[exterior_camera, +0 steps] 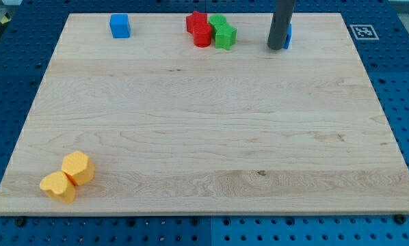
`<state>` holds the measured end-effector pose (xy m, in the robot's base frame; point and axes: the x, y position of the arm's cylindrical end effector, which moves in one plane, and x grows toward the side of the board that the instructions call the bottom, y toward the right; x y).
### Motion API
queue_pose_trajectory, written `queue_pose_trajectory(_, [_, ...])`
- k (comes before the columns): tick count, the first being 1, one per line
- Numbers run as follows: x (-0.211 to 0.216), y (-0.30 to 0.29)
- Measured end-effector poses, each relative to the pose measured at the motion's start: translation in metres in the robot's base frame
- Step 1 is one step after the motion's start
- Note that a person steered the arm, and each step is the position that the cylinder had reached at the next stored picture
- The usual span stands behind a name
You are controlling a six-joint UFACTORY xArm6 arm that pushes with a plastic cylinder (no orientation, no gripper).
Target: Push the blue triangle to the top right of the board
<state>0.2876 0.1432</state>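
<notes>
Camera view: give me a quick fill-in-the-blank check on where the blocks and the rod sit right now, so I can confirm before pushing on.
1. The two yellow blocks sit at the board's bottom ____ corner.
2. The red block touches the ____ block.
3. My tip hides most of a ____ block.

Missing words: left; green; blue

No readable text; a fiducial marker (361, 31) marks the board (191, 137).

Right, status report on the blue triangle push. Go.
My tip at the view's top right, against the blue triangle, which is mostly hidden behind the rod. Triangle near the board's top edge. Nothing to its right.
</notes>
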Motion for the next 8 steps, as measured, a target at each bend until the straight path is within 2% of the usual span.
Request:
queue_pose_trajectory(2, [-0.04, 0.031])
queue_pose_trajectory(3, [-0.047, 0.043])
queue_pose_trajectory(4, [-0.047, 0.028])
queue_pose_trajectory(6, [-0.078, 0.005])
queue_pose_trajectory(7, [-0.074, 0.006])
queue_pose_trajectory(8, [-0.069, 0.032])
